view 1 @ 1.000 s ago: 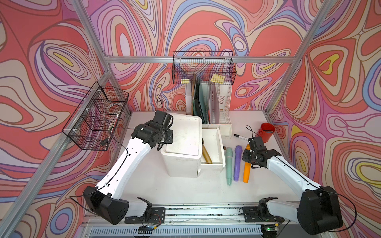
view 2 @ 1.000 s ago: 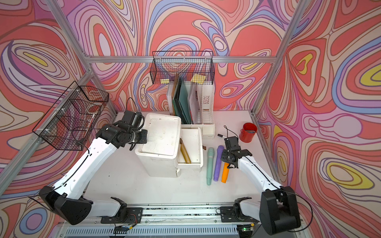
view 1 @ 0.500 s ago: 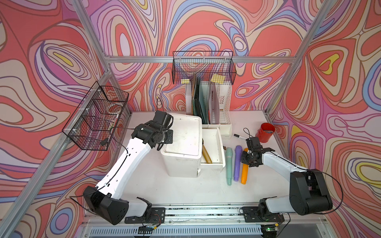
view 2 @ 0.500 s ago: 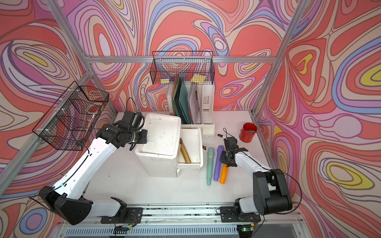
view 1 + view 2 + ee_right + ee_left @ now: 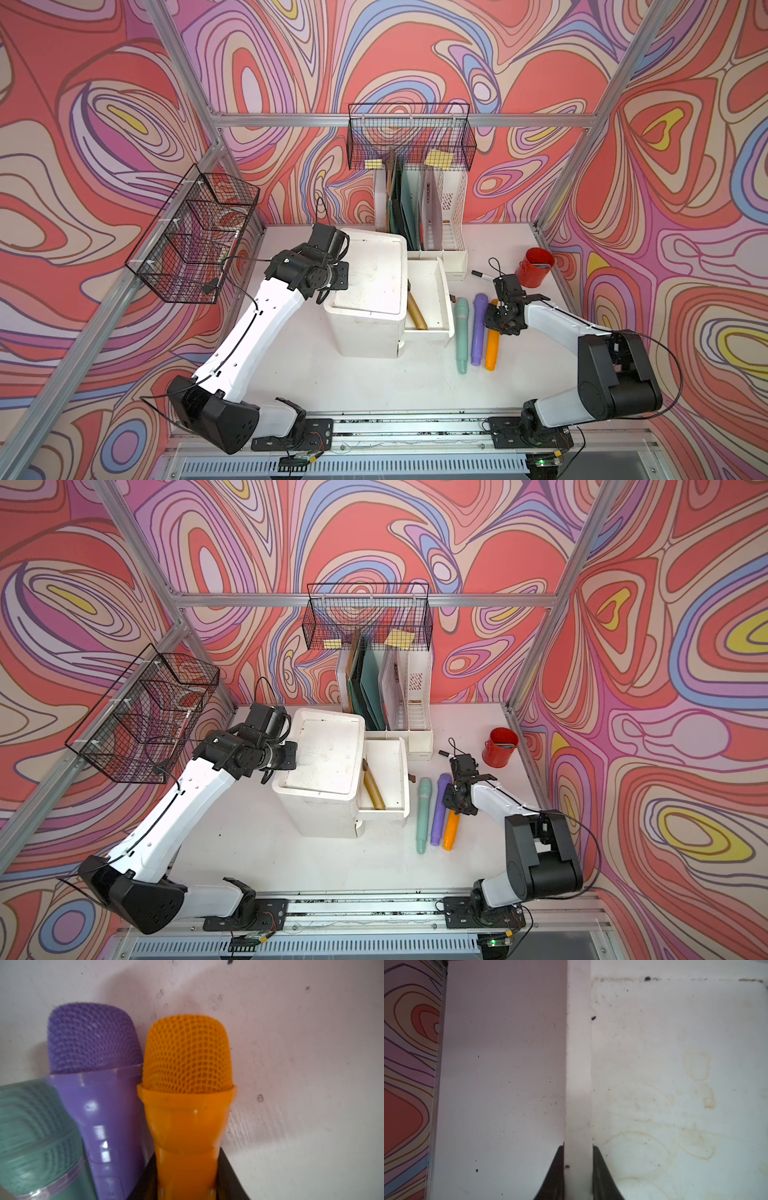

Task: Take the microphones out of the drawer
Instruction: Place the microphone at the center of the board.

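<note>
A white cabinet [image 5: 370, 286] stands mid-table with its drawer [image 5: 436, 286] pulled open to the right. A gold microphone [image 5: 417, 311] lies in the drawer, its far end tucked under the cabinet top. Right of the drawer, a green microphone [image 5: 461, 332], a purple microphone [image 5: 478, 328] and an orange microphone [image 5: 492, 349] lie side by side. My right gripper [image 5: 500, 320] is shut on the orange microphone's [image 5: 187, 1084] handle just below its mesh head. My left gripper [image 5: 577, 1146] is shut on the cabinet's raised left rim [image 5: 578, 1064].
A red cup [image 5: 534, 268] and a black marker [image 5: 482, 274] lie behind the right gripper. A white file organizer [image 5: 440, 216] stands behind the drawer. Wire baskets hang on the back wall [image 5: 409, 137] and the left wall [image 5: 195, 237].
The right arm has folded, its elbow moving away from the front rail. The orange microphone has shifted slightly toward the purple one. The left arm has not moved.
</note>
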